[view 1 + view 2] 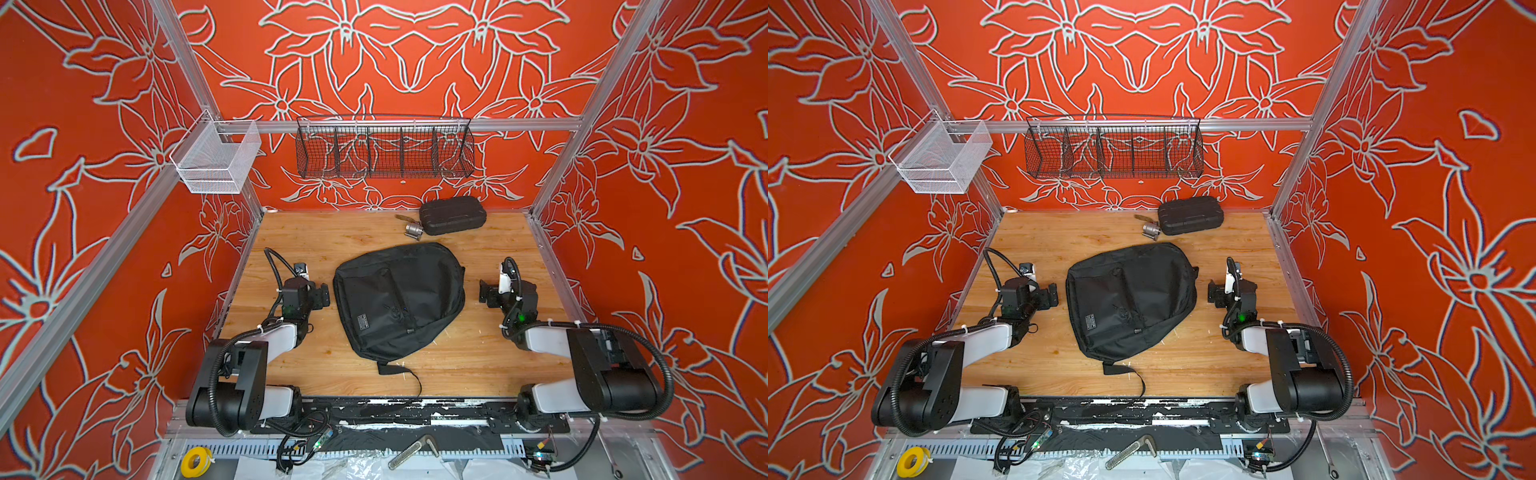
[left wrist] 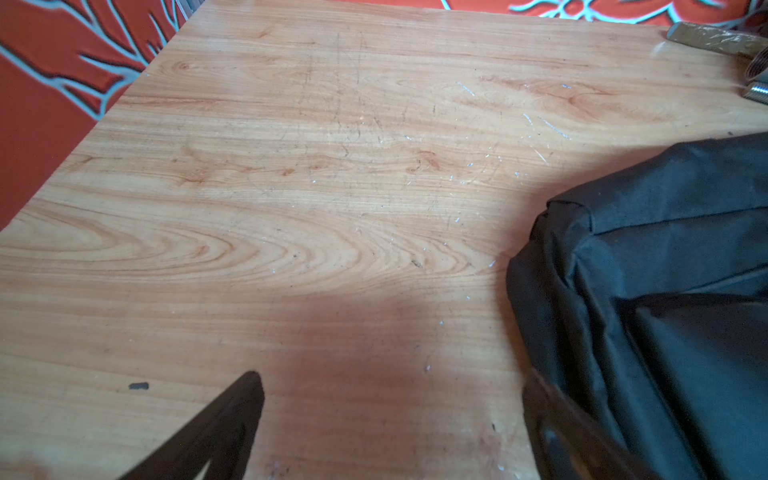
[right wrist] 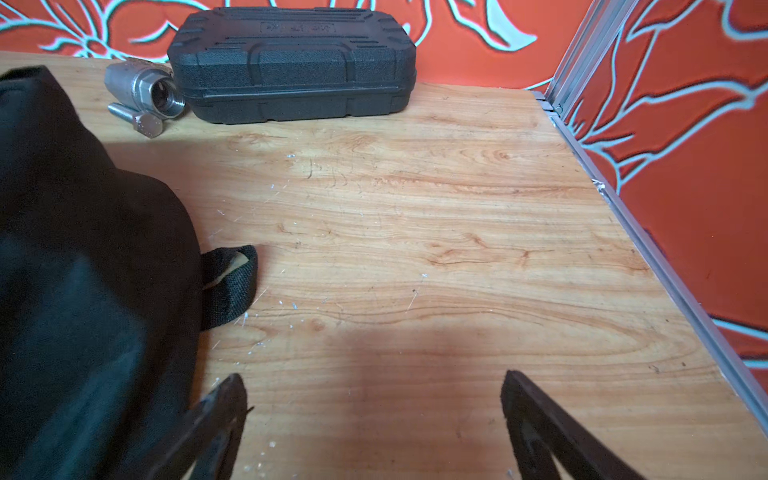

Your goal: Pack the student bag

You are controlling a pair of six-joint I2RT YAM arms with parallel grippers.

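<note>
Centre frame, large soft black fabric backpack (image 1: 399, 299) lies flat on wooden table (image 1: 291, 237); left gripper (image 1: 324, 296) and right gripper (image 1: 483, 291) flank it, fingers wide, empty.

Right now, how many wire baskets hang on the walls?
2. A white mesh basket hangs at the far left corner; a long black wire basket hangs on the back rail. None seems hidden.

Red walls (image 1: 415, 50) printed with large pale-outlined flowers close in the space on three sides, framed by aluminium rails (image 1: 415, 124). A black wire basket (image 1: 384, 147) with dividers hangs on the back rail, and a white mesh basket (image 1: 216, 160) hangs at the left corner. The surface (image 1: 307, 241) is light wood with visible grain, scuffed with small white flecks, evenly lit
</note>
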